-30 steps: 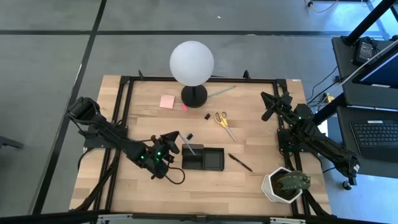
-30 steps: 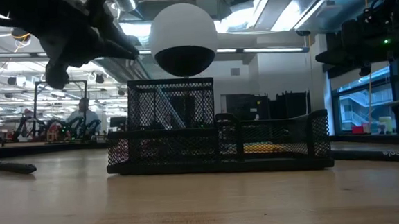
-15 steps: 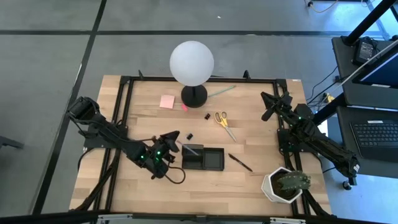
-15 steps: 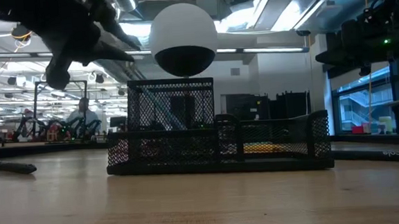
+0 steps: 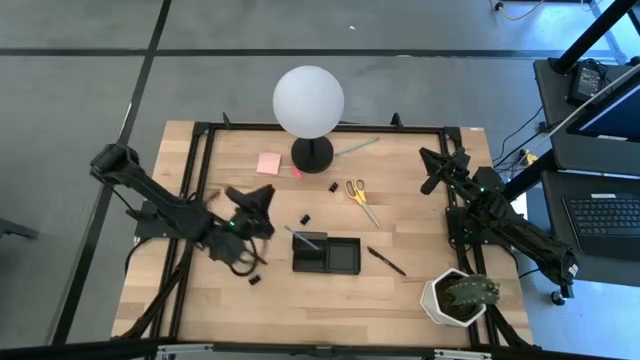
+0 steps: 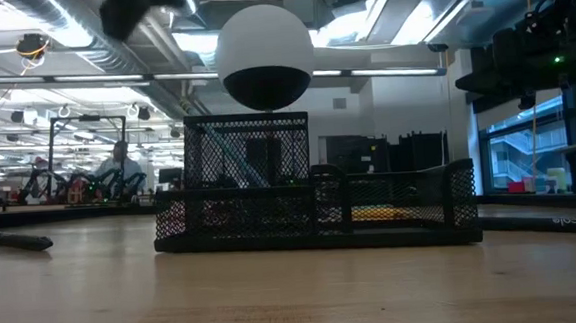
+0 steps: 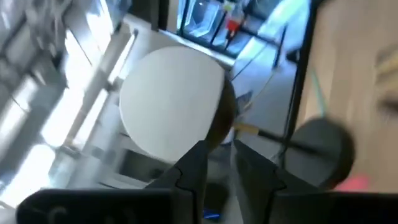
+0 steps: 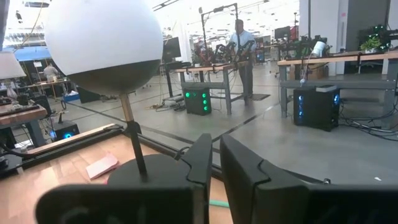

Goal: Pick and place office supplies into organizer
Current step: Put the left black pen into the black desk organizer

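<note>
The black mesh organizer (image 5: pixel 328 254) stands at the table's middle near side and also shows in the low view (image 6: pixel 315 200). A silvery strip (image 5: pixel 302 238) lies slanted over its left compartment's far-left corner. The yellow-handled scissors (image 5: pixel 360 198), pink sticky-note pad (image 5: pixel 268 163), binder clips (image 5: pixel 303 218) (image 5: pixel 333 186) (image 5: pixel 254 279), dark pen (image 5: pixel 385 261) and green stick (image 5: pixel 355 147) lie on the table. My left gripper (image 5: pixel 262 197) is slightly open and empty, left of the organizer, raised, pointing at the lamp; in the left wrist view (image 7: pixel 219 148) its fingers nearly meet. My right gripper (image 5: pixel 430 168) waits shut at the far right and also shows in the right wrist view (image 8: pixel 216 148).
The white globe lamp (image 5: pixel 308 100) stands on its black base (image 5: pixel 312 153) at the far middle. A potted plant (image 5: pixel 458 297) stands at the near right corner. A black frame (image 5: pixel 200 180) runs around the table top.
My left gripper has pulled back from the organizer's left end toward the table's left and far edges and has risen, leaving the low view almost wholly. It has turned to point at the lamp. The silvery strip stays on the organizer.
</note>
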`<control>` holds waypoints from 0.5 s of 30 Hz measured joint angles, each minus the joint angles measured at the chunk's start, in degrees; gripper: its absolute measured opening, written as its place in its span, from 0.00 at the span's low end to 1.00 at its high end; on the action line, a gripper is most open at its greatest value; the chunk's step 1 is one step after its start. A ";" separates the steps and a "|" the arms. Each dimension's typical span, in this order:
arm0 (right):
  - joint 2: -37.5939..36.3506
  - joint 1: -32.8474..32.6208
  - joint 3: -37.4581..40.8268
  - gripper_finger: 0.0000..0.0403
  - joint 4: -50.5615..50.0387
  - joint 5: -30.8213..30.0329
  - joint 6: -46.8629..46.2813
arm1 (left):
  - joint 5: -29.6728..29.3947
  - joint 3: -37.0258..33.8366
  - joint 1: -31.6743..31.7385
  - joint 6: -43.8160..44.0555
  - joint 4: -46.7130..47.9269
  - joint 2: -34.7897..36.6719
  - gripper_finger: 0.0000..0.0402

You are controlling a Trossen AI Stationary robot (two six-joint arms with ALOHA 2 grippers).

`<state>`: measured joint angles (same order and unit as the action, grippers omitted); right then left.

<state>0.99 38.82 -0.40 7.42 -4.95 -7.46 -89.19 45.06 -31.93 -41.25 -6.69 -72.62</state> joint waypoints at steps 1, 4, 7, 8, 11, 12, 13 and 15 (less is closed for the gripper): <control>0.00 0.01 0.00 0.09 0.00 0.00 0.04 | 1.35 0.00 -0.19 2.48 0.05 1.87 0.16; 0.01 -0.01 0.00 0.09 0.00 0.00 0.22 | 8.53 0.00 -0.64 9.43 2.33 6.84 0.14; 0.01 -0.01 0.00 0.09 0.00 0.00 0.24 | 22.27 0.00 -0.46 20.52 10.22 11.63 0.14; 0.01 0.00 0.00 0.09 0.00 0.00 0.26 | 27.60 0.00 0.00 25.75 13.50 13.05 0.14; 0.01 0.00 0.00 0.09 0.00 0.00 0.33 | 39.97 0.00 2.27 40.64 24.51 16.30 0.14; 0.00 0.01 0.00 0.09 0.00 -0.02 0.35 | 42.64 0.00 2.90 44.69 28.24 17.04 0.14; 0.00 -0.01 0.00 0.09 0.00 0.00 0.40 | 45.18 0.00 3.42 48.38 32.21 17.57 0.14; 0.00 0.01 0.00 0.09 0.00 -0.02 0.84 | 48.97 0.00 4.38 53.36 38.87 17.83 0.14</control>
<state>0.99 38.83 -0.40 7.42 -4.97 -6.63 -40.22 45.06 -27.55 12.11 32.18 -54.79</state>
